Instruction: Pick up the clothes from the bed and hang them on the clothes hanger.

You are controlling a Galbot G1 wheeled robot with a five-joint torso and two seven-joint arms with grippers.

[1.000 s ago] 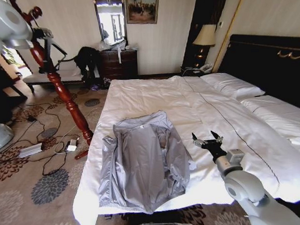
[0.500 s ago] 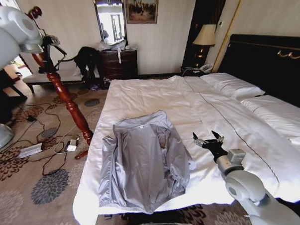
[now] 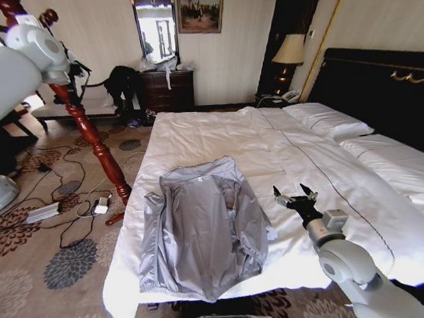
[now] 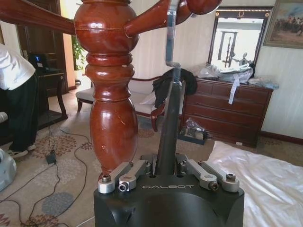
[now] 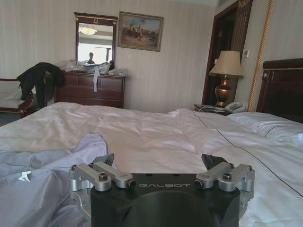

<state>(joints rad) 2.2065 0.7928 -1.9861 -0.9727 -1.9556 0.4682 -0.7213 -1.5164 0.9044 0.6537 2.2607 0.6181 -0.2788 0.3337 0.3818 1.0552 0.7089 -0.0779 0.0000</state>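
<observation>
The clothes (image 3: 204, 230), a silvery-grey jacket, lie flat on the near left part of the bed (image 3: 218, 137). They also show at the corner of the right wrist view (image 5: 42, 189). My right gripper (image 3: 295, 195) (image 5: 158, 160) hovers open well above the sheet, to the right of the jacket and apart from it. My left gripper (image 3: 72, 66) (image 4: 165, 172) is raised at the far left beside the wooden pole stand (image 3: 91, 132) (image 4: 111, 109). It is closing on the clothes hanger (image 4: 169, 118), whose wire hook (image 4: 170, 38) reaches up by the stand's arms.
The black headboard (image 3: 378, 88) and pillows (image 3: 330, 122) lie at the right. On the carpet left of the bed are cables and a power strip (image 3: 42, 212). A dresser (image 3: 168, 89), a chair with a black garment (image 3: 122, 82) and a lamp (image 3: 290, 51) line the far wall.
My left arm has come down a little, and its gripper, open before, is closing on the hanger. The right gripper has hardly moved, and the jacket lies as before.
</observation>
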